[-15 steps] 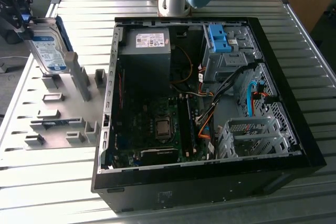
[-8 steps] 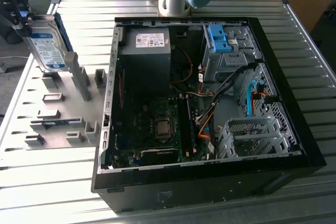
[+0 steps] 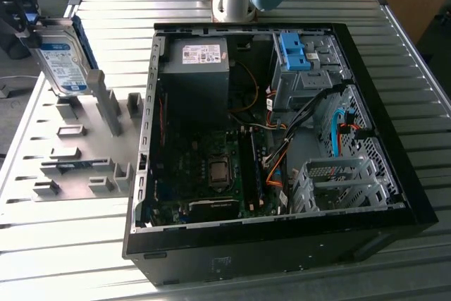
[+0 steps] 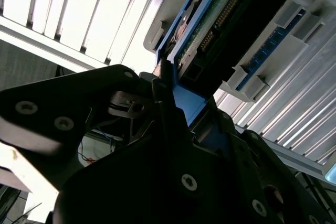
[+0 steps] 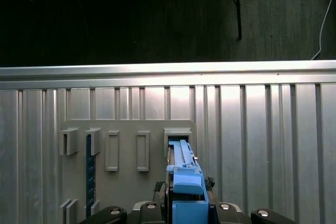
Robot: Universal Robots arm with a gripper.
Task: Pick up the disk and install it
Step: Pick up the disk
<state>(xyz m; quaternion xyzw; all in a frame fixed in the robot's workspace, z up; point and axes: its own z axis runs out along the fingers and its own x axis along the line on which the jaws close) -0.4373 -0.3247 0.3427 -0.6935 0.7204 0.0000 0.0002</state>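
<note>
My claw (image 3: 29, 27) is gripping the disk (image 3: 65, 67) by one end, upper left in the exterior view; I am worrying it slips onto the rack (image 3: 79, 174).

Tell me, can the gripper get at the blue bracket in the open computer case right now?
Probably yes: the computer case has no side panel, so the blue bracket lies open from above. But the gripper is shut on the disk.
</note>
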